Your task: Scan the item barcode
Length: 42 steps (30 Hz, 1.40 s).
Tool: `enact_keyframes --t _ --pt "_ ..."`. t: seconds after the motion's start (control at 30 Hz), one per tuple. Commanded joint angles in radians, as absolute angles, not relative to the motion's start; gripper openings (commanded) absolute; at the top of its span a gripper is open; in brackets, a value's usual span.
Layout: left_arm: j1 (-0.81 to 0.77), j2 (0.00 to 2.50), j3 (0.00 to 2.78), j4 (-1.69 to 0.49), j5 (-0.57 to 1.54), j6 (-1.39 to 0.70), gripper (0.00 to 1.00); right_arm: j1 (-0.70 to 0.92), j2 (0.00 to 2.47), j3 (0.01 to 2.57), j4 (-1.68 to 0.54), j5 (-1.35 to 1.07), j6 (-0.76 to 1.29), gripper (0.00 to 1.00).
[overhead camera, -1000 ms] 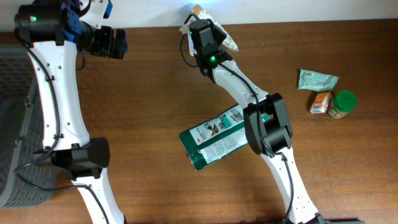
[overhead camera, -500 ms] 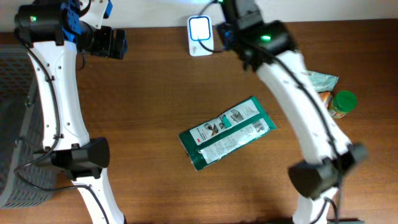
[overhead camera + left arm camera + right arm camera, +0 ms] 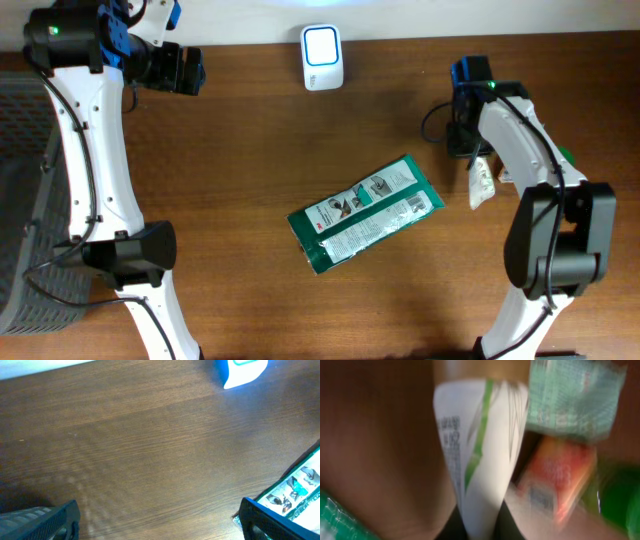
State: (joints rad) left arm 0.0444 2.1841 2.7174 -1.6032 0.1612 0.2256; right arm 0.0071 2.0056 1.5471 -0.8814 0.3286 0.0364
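- The white packet (image 3: pixel 480 450), marked with a green stripe and small print, is on the right side of the scene. The right claw (image 3: pixel 479 529) is clamped together on one end of it. Whether the packet touches the surface (image 3: pixel 250 150) cannot be told.
- Just to its right are one teal sachet (image 3: pixel 572 397), one orange box (image 3: pixel 560 480) and one green-lidded jar (image 3: pixel 620 505), all blurred in the wrist view.
- One large green package (image 3: pixel 365 215) lies flat and slanted in the middle, well apart from the packet on its right.
- One white scanner (image 3: pixel 322 58) with a blue-lit face stands at the far edge.
- The left claw (image 3: pixel 157 515) hovers at the far left, its fingers wide apart and gripping nothing.
- The surface is dark brown wood with visible grain.
- A pale wall (image 3: pixel 450 15) runs along the far side.
- One grey basket (image 3: pixel 15 120) sits at the left edge.
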Motion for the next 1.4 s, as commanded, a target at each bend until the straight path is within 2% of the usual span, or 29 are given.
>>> enact_keyframes --t 0.0,0.07,0.1,0.13,0.2,0.3,0.47,0.53,0.63,0.7,0.77,0.87,0.93,1.1,1.2,1.23,1.37 --pt "0.049 2.178 2.727 -1.604 0.168 0.241 0.99 -0.08 1.991 1.457 -0.776 0.356 -0.049 0.04" --pt "0.049 2.178 2.727 -1.604 0.169 0.241 0.99 -0.12 1.993 1.452 -0.745 0.355 -0.048 0.05" --pt "0.049 2.178 2.727 -1.604 0.169 0.241 0.99 -0.139 1.992 1.452 -0.735 0.355 -0.047 0.1" --pt "0.049 2.178 2.727 -1.604 0.168 0.241 0.99 -0.153 1.992 1.452 -0.728 0.355 -0.047 0.22" --pt "0.049 2.178 2.727 -1.604 0.168 0.241 0.99 -0.166 1.992 1.452 -0.725 0.35 -0.044 0.26" --pt "0.049 2.178 2.727 -1.604 0.169 0.241 0.99 -0.168 1.992 1.459 -0.717 0.343 -0.044 0.53" --pt "0.049 2.178 2.727 -1.604 0.169 0.241 0.99 -0.128 1.969 1.56 -0.801 0.2 -0.032 0.82" --pt "0.049 2.178 2.727 -1.604 0.168 0.241 0.99 -0.104 1.946 1.641 -0.914 0.128 0.025 0.84" --pt "0.049 2.178 2.727 -1.604 0.168 0.241 0.99 -0.053 1.918 1.818 -1.199 -0.079 0.041 0.84" --pt "0.049 2.178 2.727 -1.604 0.169 0.241 0.99 -0.036 1.918 1.833 -1.25 -0.129 0.041 0.82" --pt "0.049 2.178 2.727 -1.604 0.168 0.241 0.99 -0.01 1.92 1.816 -1.294 -0.144 0.041 0.75" --pt "0.049 2.178 2.727 -1.604 0.168 0.241 0.99 0.027 1.92 1.737 -1.301 -0.18 0.08 0.64" --pt "0.049 2.178 2.727 -1.604 0.169 0.241 0.99 0.039 1.92 1.68 -1.314 -0.167 0.125 0.6" --pt "0.049 2.178 2.727 -1.604 0.168 0.241 0.99 0.039 1.92 1.452 -1.254 -0.038 0.302 0.37" --pt "0.049 2.178 2.727 -1.604 0.168 0.241 0.99 0.039 1.92 1.338 -1.145 -0.014 0.35 0.08" --pt "0.049 2.178 2.727 -1.604 0.168 0.241 0.99 0.039 1.92 1.314 -1.116 -0.013 0.35 0.04" --pt "0.049 2.178 2.727 -1.604 0.168 0.241 0.99 0.039 1.92 1.25 -1.056 0.051 0.411 0.04"
